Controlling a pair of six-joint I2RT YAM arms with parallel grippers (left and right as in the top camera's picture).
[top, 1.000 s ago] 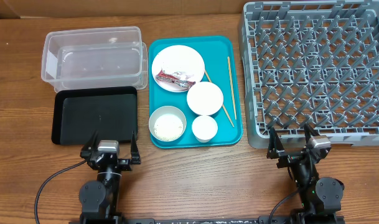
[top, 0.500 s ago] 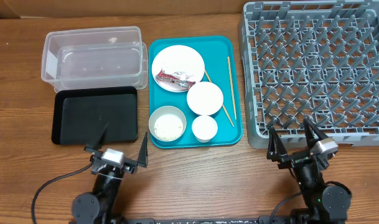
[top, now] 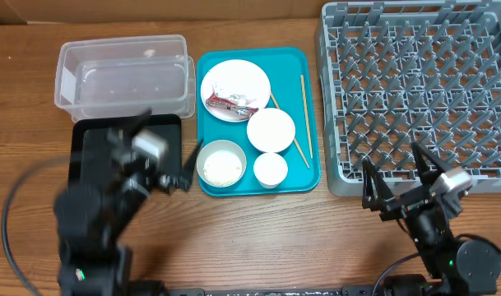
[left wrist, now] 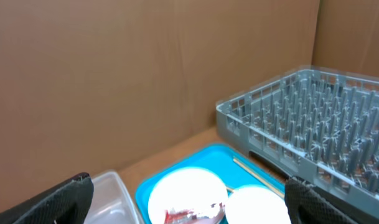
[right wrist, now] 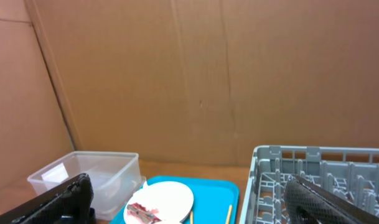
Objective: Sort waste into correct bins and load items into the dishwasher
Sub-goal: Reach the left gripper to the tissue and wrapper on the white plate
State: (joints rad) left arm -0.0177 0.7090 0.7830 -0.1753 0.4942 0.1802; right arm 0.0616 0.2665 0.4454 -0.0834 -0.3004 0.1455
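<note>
Opening step; nothing sorted. Left gripper (top: 155, 156), blurred over shallow black rectangular tray (top: 94, 168), fingers wide, empty. Right gripper (top: 390, 160) at large grey pegged dish rack (top: 415, 90) near edge, wide, empty. Small red-and-silver wrapper (top: 229, 103) lies on white round plate (top: 246, 78). Next likely: reach wrapper, pinch low.

Bare counter (top: 266, 238) runs along the near edge between the two arms, open for a pass. Dishes crowd the teal tray (top: 309, 177): plate (top: 242, 78), bowls (top: 271, 129), cup (top: 271, 168), with chopsticks (top: 302, 107) on its right side. Only a narrow strip parts it from the rack (top: 415, 90), whose wall and upright pegs bar a low sideways pass. The tub (top: 122, 74) stands just behind the black tray (top: 90, 160). The left end effector (top: 155, 144), spread wide, hangs over that tray's right part; the right end effector (top: 391, 168), equally wide, sits at the rack's near wall. A cardboard wall (left wrist: 114, 74) closes the far side.
</note>
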